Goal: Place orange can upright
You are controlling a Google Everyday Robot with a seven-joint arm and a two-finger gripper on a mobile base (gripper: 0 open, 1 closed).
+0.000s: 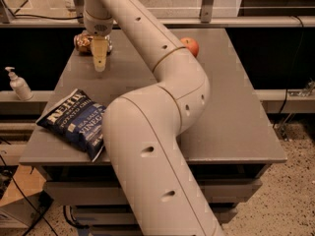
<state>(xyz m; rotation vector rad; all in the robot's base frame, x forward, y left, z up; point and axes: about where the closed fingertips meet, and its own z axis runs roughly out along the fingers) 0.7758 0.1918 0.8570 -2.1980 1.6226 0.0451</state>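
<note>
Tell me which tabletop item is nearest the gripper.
The orange can, just behind the gripper at the far left corner of the table; the apple and chip bag sit farther away.

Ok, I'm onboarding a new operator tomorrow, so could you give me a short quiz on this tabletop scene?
1. True or false: the apple lies touching the chip bag.
2. Which thing lies at the near left of the table? A) chip bag B) apple C) orange can
3. Which object is the gripper nearest to, and where on the table?

Key:
1. False. The apple sits near the far edge, well apart from the chip bag.
2. A.
3. The orange can, at the far left corner. The gripper hangs just in front of it.
</note>
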